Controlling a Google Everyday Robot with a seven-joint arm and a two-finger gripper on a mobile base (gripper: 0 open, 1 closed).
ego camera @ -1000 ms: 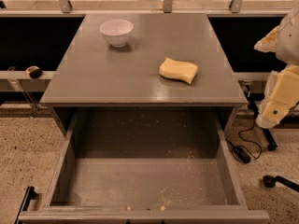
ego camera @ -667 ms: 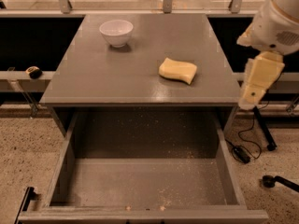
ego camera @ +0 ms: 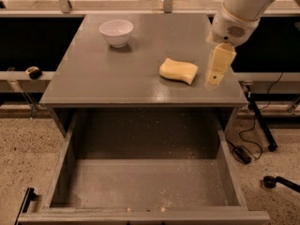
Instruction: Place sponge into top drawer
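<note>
Claw point(ego camera: 214, 80) has moved left since the frame 0.7 s ago. Back then it hung off the right edge of the bench, and a second ago it was further out and higher, beside the cabinet. Now it's over the bench point(ego camera: 117, 78) top, right-hand side, pointing down from the white wrist housing. Can't tell whether the claw is open or closed: from this angle it reads as one pale block. Nothing visibly held. The tip doesn't touch the surface either.

Sponge point(ego camera: 178, 71) hasn't moved. It lies flat on the bench, right of centre, just left of the claw, with a narrow gap between the two. No contact that I can see. The claw tip sits level with the sponge's near edge, slightly toward the front.

White bowl point(ego camera: 116, 32) is unchanged, upright at the back left of the bench, well apart from both sponge and claw.

Top drawer point(ego camera: 145, 184) is pulled fully out below the bench front, same as before. Its floor is bare apart from pale crumbs near the front. A dark handle point(ego camera: 26, 205) shows at the lower left corner. Sponge is not in the drawer yet.

Cables point(ego camera: 243, 151) run on the floor to the right.
</note>
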